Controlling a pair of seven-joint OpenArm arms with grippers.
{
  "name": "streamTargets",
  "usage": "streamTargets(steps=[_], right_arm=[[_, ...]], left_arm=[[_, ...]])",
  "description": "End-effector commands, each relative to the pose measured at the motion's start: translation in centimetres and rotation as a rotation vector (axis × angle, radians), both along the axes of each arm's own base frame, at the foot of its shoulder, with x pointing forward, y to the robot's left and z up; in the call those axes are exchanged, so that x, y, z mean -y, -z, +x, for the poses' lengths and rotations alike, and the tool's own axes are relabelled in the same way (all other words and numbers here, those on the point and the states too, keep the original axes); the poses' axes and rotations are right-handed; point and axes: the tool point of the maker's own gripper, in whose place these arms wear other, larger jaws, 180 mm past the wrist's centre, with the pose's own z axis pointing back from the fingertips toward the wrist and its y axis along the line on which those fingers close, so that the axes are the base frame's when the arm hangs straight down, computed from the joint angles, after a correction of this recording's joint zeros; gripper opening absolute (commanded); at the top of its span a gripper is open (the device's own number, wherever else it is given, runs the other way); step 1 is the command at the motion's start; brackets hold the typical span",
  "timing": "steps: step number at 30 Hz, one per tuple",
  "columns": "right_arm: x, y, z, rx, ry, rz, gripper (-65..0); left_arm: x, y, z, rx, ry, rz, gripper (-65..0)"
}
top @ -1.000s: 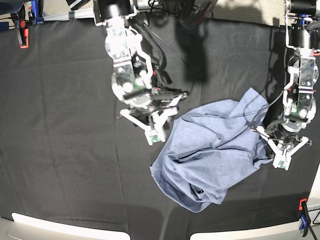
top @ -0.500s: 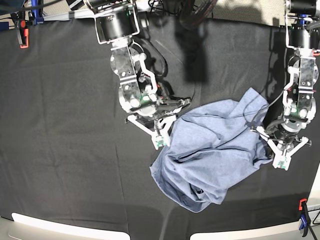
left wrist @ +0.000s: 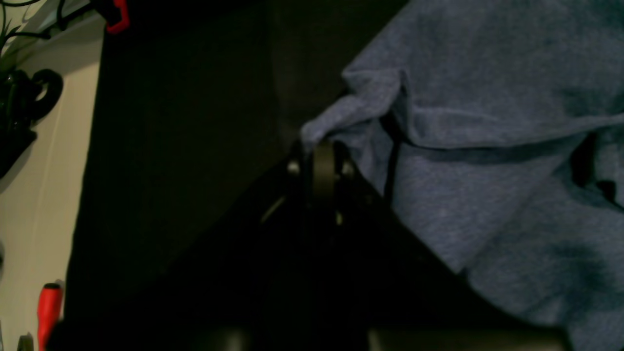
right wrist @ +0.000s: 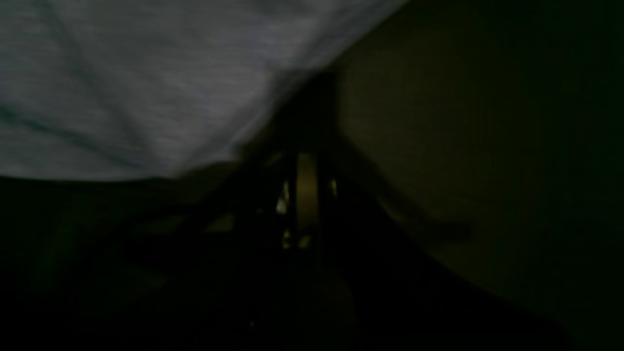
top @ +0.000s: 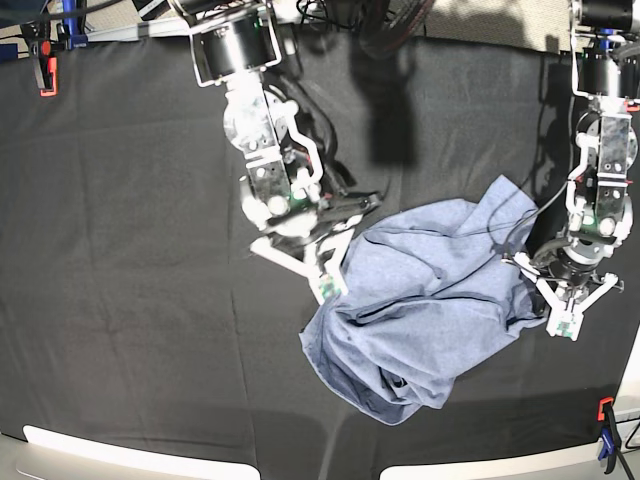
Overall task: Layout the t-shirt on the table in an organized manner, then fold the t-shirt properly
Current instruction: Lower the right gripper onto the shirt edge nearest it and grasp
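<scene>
The t-shirt (top: 430, 300) lies crumpled in a blue-grey heap on the table (top: 120, 250), right of centre, with no lettering showing. My left gripper (top: 563, 327) sits at the heap's right edge. In the left wrist view it (left wrist: 317, 146) is shut on a bunched fold of the t-shirt (left wrist: 487, 146). My right gripper (top: 325, 291) is at the heap's upper left edge. The right wrist view is blurred. There the right gripper (right wrist: 312, 112) is shut, its tip just off the hem of the t-shirt (right wrist: 146, 87). It pinches no cloth.
An orange clip (top: 46, 75) holds the black cloth at the far left corner, and another clip (top: 606, 425) at the near right edge. Black cables (top: 330, 110) trail behind the right arm. A white edge (top: 120, 455) runs along the front.
The right gripper has closed and swung right and down to the t-shirt's left edge. The left arm and the t-shirt have not moved.
</scene>
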Motion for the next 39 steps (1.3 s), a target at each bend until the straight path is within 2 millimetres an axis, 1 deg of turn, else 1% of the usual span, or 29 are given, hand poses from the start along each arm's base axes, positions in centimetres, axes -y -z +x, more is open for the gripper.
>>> streamTargets(steps=[1, 2, 5, 7, 9, 10, 12, 13, 16, 17, 18, 19, 20, 24, 27, 29, 31, 34, 39], right_arm=[[-0.2, -1.8, 0.9, 0.055, 0.002, 0.012, -65.0], [-0.2, -2.3, 0.7, 0.064, 0.007, 0.017, -65.0], [2.4, -3.0, 0.3, 0.085, 0.024, -0.033, -65.0], [3.7, -3.5, 0.0, 0.085, 0.038, -0.032, -65.0], [4.2, -3.6, -0.5, 0.050, 0.062, 0.019, -65.0], [4.2, -3.4, -0.9, 0.013, 0.076, 0.070, -65.0], [3.4, -3.2, -1.4, -0.036, 0.102, 0.220, -65.0], [3.0, -3.5, -1.4, -0.037, 0.117, 0.298, -65.0], [2.3, -4.7, -1.0, -0.011, 0.130, 0.443, -44.1], [1.9, -5.1, -0.9, -0.005, 0.119, 0.469, -39.1], [1.6, -5.1, -0.9, -0.005, 0.111, 0.485, -36.6], [1.2, -4.9, -0.9, -0.017, 0.113, 0.495, -36.4], [0.9, -4.2, -1.1, -0.037, 0.117, 0.490, -36.4], [1.4, 0.1, -2.0, -0.133, 0.126, 0.371, -36.6], [0.7, 1.6, -2.1, -0.177, 0.118, 0.375, -36.6], [0.3, 2.2, -1.9, -0.184, 0.114, 0.377, -36.7], [-0.1, 2.6, -1.8, -0.193, 0.103, 0.377, -38.8], [-1.3, 2.8, -1.7, -0.205, 0.066, 0.370, -39.0], [-4.2, 2.0, -1.5, -0.179, -0.030, 0.360, -39.0]], left_arm=[[-0.5, -2.1, 1.0, 0.060, -0.002, 0.010, -65.0], [-0.5, -2.1, 1.0, 0.060, -0.001, 0.010, -65.0], [-0.5, -2.1, 1.0, 0.060, -0.001, 0.010, -65.0], [-0.4, -2.1, 1.0, 0.061, -0.001, 0.010, -65.0], [-0.5, -2.0, 1.0, 0.059, -0.002, 0.010, -65.0], [-0.5, -1.9, 0.9, 0.055, -0.002, 0.010, -65.0], [-0.5, -1.9, 0.9, 0.054, -0.002, 0.011, -65.0], [-0.5, -1.9, 0.9, 0.054, -0.002, 0.011, -65.0], [-0.5, -1.9, 0.9, 0.055, -0.002, 0.010, -65.0], [-0.5, -1.9, 0.9, 0.055, -0.002, 0.010, -65.0], [-0.5, -1.9, 0.9, 0.055, -0.002, 0.010, -65.0], [-0.5, -1.9, 0.9, 0.055, -0.002, 0.010, -65.0], [-0.5, -1.9, 0.9, 0.055, -0.002, 0.010, -65.0], [-0.5, -1.9, 0.9, 0.055, -0.002, 0.010, -65.0], [-0.4, -2.0, 0.9, 0.059, -0.001, 0.010, -65.0], [-0.4, -2.0, 0.9, 0.062, 0.000, 0.009, -65.0], [-0.4, -2.1, 1.0, 0.066, 0.001, 0.009, -65.0], [-0.4, -2.2, 1.0, 0.074, 0.003, 0.008, -65.0], [-0.3, -2.3, 1.1, 0.080, 0.005, 0.007, -65.0]])
